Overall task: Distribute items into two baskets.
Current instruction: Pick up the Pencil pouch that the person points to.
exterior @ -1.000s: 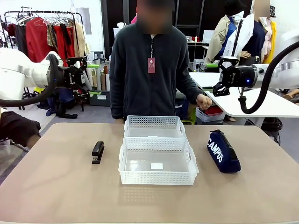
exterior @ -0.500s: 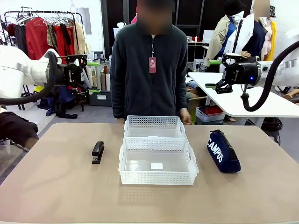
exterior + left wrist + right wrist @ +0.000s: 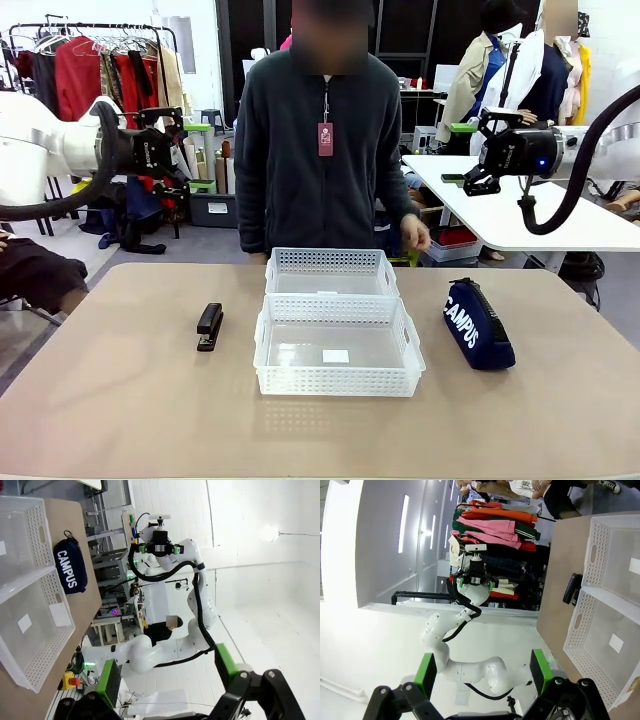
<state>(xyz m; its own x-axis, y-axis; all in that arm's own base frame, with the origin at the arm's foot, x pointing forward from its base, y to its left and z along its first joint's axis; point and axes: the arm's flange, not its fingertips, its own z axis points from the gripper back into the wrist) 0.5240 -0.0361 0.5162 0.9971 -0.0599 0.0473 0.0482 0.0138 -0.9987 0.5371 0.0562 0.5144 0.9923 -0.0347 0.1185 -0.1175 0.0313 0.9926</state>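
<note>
Task state, nothing sorted yet. The stapler (image 3: 209, 327) lies on the table (image 3: 120, 410) at centre left of the front view, just beside the near basket (image 3: 338, 381) and outside it. The pouch (image 3: 478, 324) lies at centre right, near that basket's other side, "CAMPUS" facing up. The near basket holds only the white label on its floor. The far basket (image 3: 330, 262), touching it behind, looks empty as well. Both items remain to be picked up and placed, one to each basket as I judge it.

My left fingers (image 3: 108, 682) are spread wide with nothing between them, high at the upper left of the front view. My right fingers (image 3: 539, 670) are likewise released, at the upper right. Both are well above the table. A person stands at the far edge, one hand (image 3: 415, 235) hanging close behind the far basket.
</note>
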